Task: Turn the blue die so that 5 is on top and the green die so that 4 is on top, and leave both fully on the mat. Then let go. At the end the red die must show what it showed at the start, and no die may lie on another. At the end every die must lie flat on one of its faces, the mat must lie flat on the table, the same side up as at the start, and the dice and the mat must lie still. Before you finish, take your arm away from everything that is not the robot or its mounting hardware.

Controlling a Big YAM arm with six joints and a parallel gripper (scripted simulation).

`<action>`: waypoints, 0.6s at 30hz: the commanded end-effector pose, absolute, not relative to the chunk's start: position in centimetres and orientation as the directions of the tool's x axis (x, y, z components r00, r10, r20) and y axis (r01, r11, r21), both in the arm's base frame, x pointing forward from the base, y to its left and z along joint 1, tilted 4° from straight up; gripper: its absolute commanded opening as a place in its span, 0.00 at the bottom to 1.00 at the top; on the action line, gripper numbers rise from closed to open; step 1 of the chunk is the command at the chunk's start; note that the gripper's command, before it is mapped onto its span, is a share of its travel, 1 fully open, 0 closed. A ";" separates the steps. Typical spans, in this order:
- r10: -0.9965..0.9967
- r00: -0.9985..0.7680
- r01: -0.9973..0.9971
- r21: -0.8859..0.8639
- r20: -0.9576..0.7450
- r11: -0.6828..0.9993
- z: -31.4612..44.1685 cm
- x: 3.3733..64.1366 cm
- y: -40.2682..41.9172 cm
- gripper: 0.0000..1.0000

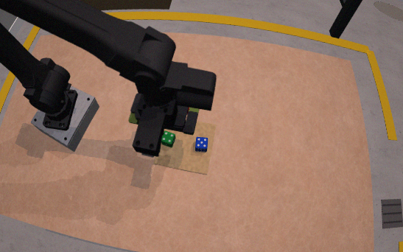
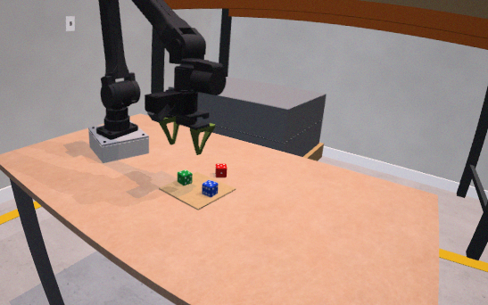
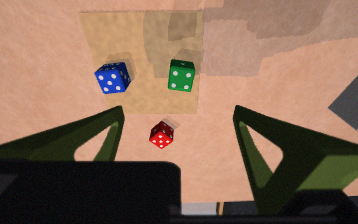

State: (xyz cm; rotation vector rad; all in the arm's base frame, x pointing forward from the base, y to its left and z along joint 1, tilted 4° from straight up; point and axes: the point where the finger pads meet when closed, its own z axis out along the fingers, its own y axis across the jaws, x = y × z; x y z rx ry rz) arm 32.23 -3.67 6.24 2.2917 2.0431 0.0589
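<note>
Arm (image 1: 135,44) (image 2: 173,37): matte black, chunky rounded joints. Pincer (image 2: 186,149) (image 3: 178,111): olive-green triangular fingers, cut out mid-frame. Base: grey block, dark screws.

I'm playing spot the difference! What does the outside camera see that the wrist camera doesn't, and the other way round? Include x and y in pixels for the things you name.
Only outside: the table's legs (image 2: 35,241) and the wall socket (image 2: 70,23).

Only wrist: I can't find anything extra.

Both: the green die (image 2: 185,177) (image 3: 181,76), blue die (image 2: 210,188) (image 3: 112,78), red die (image 2: 221,170) (image 3: 161,135), mat (image 2: 198,201) (image 3: 125,35) and open end effector (image 2: 186,149) (image 3: 178,111).
</note>
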 end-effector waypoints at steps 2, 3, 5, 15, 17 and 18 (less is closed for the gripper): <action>0.994 0.111 0.990 0.093 -0.019 -0.108 7.3 33.0 -3.2 1.00; 0.994 0.111 0.990 0.093 -0.019 -0.108 7.3 33.0 -3.2 1.00; 0.994 0.111 0.990 0.093 -0.019 -0.108 7.3 33.0 -3.2 1.00; 0.994 0.111 0.990 0.093 -0.019 -0.108 7.3 33.0 -3.2 1.00; 0.994 0.111 0.988 0.109 -0.019 -0.108 7.9 33.5 -3.3 1.00; 0.994 0.111 0.986 0.129 -0.018 -0.108 8.7 34.0 -3.3 1.00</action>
